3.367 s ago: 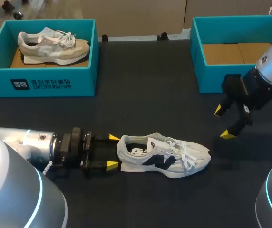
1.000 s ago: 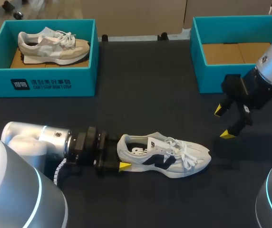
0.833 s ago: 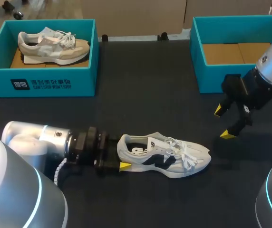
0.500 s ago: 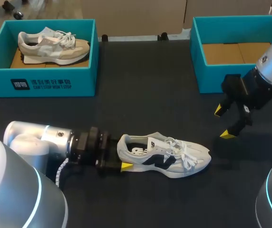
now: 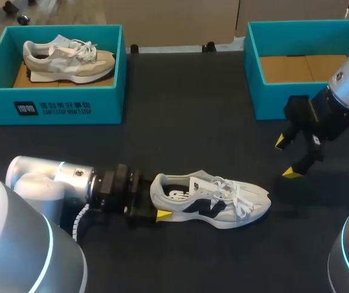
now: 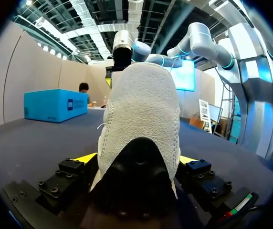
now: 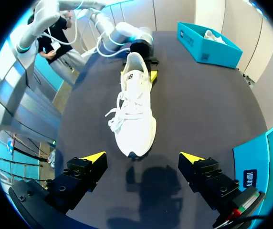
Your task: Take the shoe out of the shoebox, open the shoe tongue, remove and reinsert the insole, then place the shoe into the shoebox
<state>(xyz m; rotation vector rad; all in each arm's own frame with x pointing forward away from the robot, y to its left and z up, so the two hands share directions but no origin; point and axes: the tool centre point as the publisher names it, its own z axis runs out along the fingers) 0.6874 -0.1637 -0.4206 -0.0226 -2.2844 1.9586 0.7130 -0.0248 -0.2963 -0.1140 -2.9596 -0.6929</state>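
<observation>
The left arm [image 5: 52, 183] lies low and level over the worktop [image 5: 193, 122], coming in from the left side with its wrist pointing to the right. The left jaws stand wide apart, one on each side of the heel of the shoe [image 5: 214, 201]. The near yellow fingertip [image 5: 162, 214] sits just beside the heel. The right arm [image 5: 348, 82] comes in from the right side, wrist angled down and leftward. The right jaws are spread wide and hold nothing, hanging above the worktop.
</observation>
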